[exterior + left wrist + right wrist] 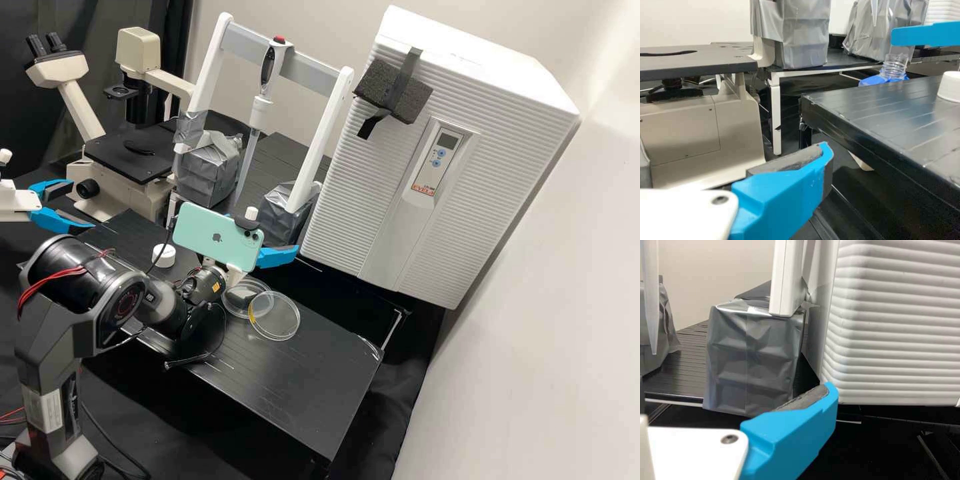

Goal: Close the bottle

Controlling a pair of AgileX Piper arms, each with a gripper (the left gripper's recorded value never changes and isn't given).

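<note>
Two grippers show on my high camera. My left gripper point(81, 205) hangs off the end of the bench point(300, 387), beside the microscope point(113, 167), its blue fingers spread wide with nothing between them. My right gripper point(272, 235) sits over the bench, partly behind a mint phone point(217, 233) carried on its wrist, and it is spread too. A small pale knob pokes up just over the phone's edge; the bottle point(251, 214) is out of sight here. The white cap point(163, 255) stands by itself on the bench, apart from the bottle and from both grippers. Two clear petri dishes point(263, 308) lie overlapping nearer the camera.

On the left wrist camera the bottle point(895, 64) stands upright across the bench, clear, its threaded mouth uncovered. It shows below one blue finger of the right gripper; I cannot tell whether they touch. The cap point(952, 86) rests on the bench, closer to me than the bottle.

On the right wrist camera a grey taped block point(752, 370) holds a white stand leg, just beside a ribbed white cabinet point(895, 325).
</note>
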